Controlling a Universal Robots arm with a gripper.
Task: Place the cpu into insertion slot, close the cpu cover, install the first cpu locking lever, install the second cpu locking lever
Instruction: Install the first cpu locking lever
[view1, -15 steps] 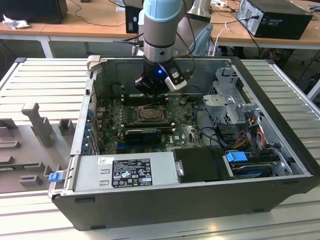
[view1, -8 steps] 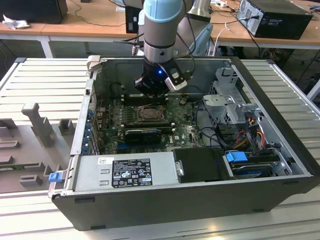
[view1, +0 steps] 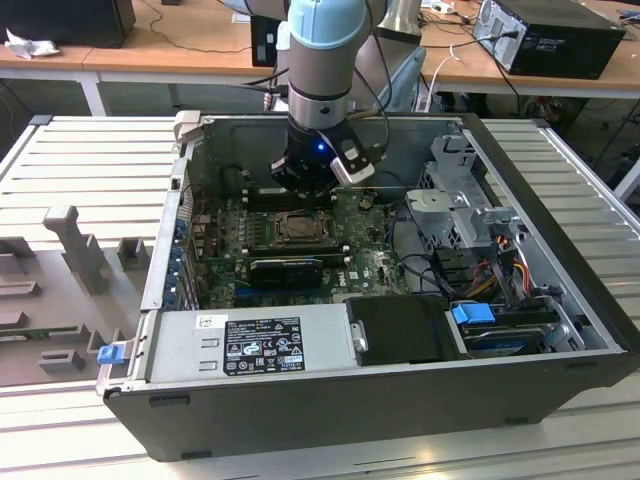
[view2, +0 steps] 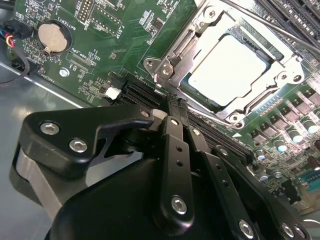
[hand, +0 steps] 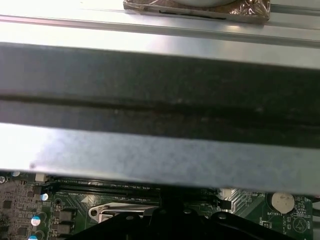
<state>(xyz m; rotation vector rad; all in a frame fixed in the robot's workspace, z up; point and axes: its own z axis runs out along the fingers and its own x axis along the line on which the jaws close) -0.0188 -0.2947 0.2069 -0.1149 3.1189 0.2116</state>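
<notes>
The cpu (view2: 230, 67) lies pale and flat in the insertion slot (view1: 298, 229) on the green motherboard. The silvery cpu cover (view2: 260, 97) is folded down around it, its window framing the chip. A thin metal lever rod (view2: 272, 28) runs past the socket's far side, and whether it is latched I cannot tell. My black gripper (view2: 173, 103) is shut with nothing between its fingers, its tips just off one corner of the socket. In the exterior view the gripper (view1: 303, 180) hangs low inside the case, right behind the socket.
The open computer case (view1: 560, 200) walls in the work area. A drive cage with cables (view1: 470, 215) stands at the exterior view's right. The power supply (view1: 260, 345) is in front. A coin battery (view2: 52, 37) and long black slots (view2: 145, 95) sit near the socket.
</notes>
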